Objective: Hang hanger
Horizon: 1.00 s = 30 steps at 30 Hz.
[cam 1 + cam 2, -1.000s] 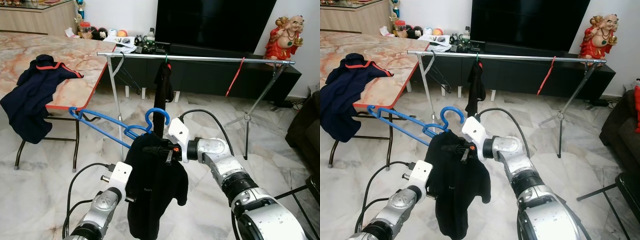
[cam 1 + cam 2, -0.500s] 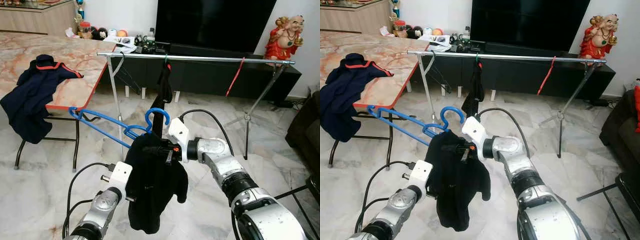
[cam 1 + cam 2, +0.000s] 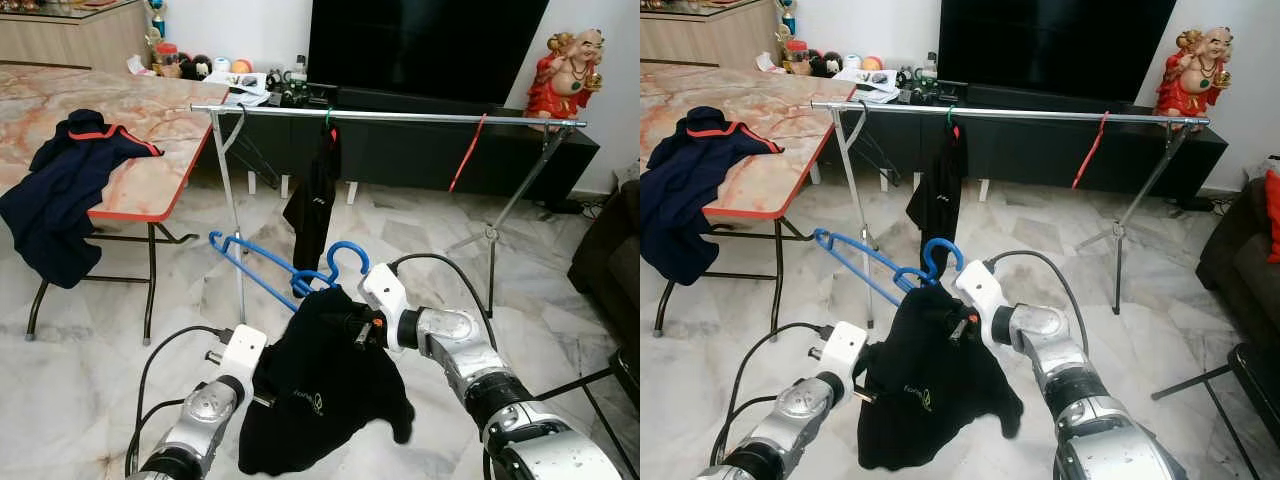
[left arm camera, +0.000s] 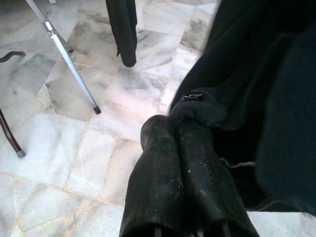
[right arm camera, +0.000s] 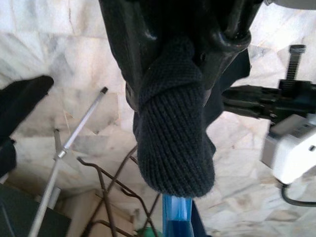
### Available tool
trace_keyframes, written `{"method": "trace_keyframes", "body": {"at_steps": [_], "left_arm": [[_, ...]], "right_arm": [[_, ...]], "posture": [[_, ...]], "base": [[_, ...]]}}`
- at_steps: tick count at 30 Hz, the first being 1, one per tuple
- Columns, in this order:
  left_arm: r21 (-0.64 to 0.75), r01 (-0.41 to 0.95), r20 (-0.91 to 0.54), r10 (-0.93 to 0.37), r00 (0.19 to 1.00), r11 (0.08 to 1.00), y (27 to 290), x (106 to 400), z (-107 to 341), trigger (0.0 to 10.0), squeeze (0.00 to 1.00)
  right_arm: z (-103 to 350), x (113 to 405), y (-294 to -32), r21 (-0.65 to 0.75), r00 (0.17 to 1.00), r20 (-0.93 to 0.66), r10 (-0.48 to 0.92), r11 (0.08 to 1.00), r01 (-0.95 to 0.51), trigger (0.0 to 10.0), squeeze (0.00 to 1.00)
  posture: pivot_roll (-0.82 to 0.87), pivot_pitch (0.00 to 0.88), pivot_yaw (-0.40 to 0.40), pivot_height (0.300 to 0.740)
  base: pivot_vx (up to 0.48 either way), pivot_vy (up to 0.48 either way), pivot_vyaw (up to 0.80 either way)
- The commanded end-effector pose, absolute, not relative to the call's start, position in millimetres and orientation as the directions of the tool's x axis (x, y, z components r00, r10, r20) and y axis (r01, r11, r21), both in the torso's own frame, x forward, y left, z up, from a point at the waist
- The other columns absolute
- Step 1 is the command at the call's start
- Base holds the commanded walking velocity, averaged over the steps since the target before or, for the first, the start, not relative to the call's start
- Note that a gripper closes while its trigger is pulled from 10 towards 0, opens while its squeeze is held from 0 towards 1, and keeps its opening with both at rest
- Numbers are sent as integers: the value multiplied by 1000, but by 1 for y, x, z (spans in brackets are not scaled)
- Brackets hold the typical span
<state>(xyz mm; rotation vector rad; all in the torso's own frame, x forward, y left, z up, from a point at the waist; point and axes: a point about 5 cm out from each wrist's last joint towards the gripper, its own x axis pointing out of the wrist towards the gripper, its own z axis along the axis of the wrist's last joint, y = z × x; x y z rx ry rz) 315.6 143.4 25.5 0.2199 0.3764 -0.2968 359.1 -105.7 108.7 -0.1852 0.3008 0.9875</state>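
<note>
Lying at far left over the surface (image 3: pixel 150 180) edge, a navy jacket (image 3: pixel 60 190). Next, low in front, left end effector (image 4: pixel 185 148) with fingers pressed together, pinching the black shirt (image 3: pixel 325 385). Blue hanger (image 3: pixel 275 270) poking up from the shirt's collar (hook upward), below and in front of the rail (image 3: pixel 400 117). Right end effector (image 3: pixel 352 325) pinching the knit collar at the hanger's neck.
</note>
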Motion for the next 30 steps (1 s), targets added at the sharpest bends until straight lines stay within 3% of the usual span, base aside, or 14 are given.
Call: {"method": "trace_keyframes", "body": {"at_steps": [1,10,14,18,24,28,30], "left_arm": [[163,349,-404,-260,877,923,144,313,22,0,0],[187,343,-445,-232,865,920,148,310,17,0,0],[185,349,-448,-237,862,919,149,309,17,0,0],[159,382,-476,-268,838,910,147,306,13,0,0],[155,398,-505,-274,819,904,149,302,8,0,0],[150,400,-514,-275,813,904,149,302,7,0,0],[151,401,-515,-274,812,904,149,302,7,0,0]], "right_arm": [[100,356,-114,17,540,-343,769,580,-814,0,0],[55,331,-133,10,503,-519,691,593,-805,0,0],[49,325,-134,45,494,-510,704,596,-802,0,0],[53,323,-131,114,494,-402,771,578,-808,0,0],[61,314,-147,228,397,-268,878,458,-859,0,0],[50,292,-172,300,206,-334,920,310,-902,0,0],[49,290,-180,295,208,-362,909,324,-899,0,0]], "posture": [[145,0,-96,740],[141,0,-90,740],[145,0,-88,740],[148,0,-84,740],[144,0,-85,740],[144,0,-85,740],[144,0,-85,740]], "base": [[0,0,0],[0,0,0],[0,0,0],[0,0,0],[0,0,0],[0,0,0],[0,0,0]]}}
